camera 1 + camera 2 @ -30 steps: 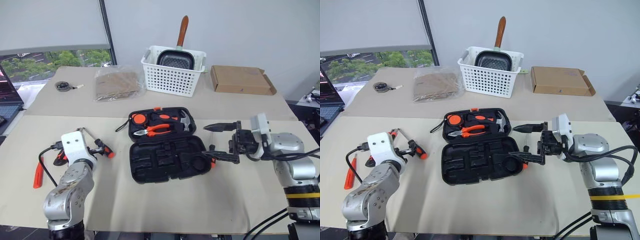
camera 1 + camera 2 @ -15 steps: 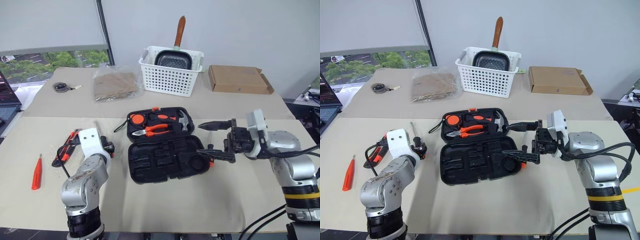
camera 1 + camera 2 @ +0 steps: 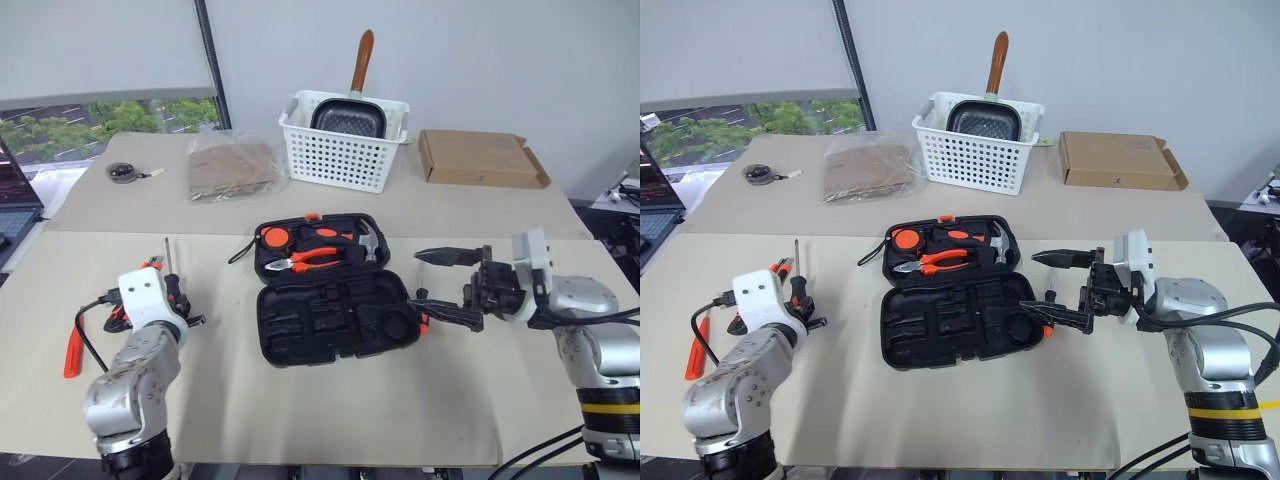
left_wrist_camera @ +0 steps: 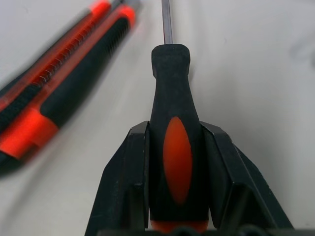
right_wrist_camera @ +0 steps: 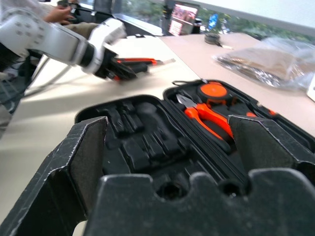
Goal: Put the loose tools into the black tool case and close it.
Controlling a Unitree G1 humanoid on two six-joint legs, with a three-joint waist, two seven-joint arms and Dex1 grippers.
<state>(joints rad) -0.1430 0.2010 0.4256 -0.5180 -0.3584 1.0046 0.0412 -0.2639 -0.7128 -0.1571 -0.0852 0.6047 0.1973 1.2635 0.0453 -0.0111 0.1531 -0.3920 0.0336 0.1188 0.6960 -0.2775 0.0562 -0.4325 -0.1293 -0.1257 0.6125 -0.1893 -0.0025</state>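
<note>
The small red screwdriver [image 3: 72, 352] is partly hidden by cable. A screwdriver [image 4: 176, 142] is clamped by the left gripper [image 4: 177, 162] fingers. Pliers [image 3: 312, 260] are held in the open black tool case [image 3: 335, 322]; the right gripper [image 3: 447, 285] fingers are spread wide, empty.

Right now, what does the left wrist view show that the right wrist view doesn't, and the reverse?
Left wrist view alone: up close, the left tool clamped on a screwdriver handle, its shaft running ahead, and a utility knife lying beside it on the table.

Right wrist view alone: the right tool, fingers wide apart, facing the open case with pliers inside, and a plastic bag.

Both: the left tool with its screwdriver, the knife and the table.
</note>
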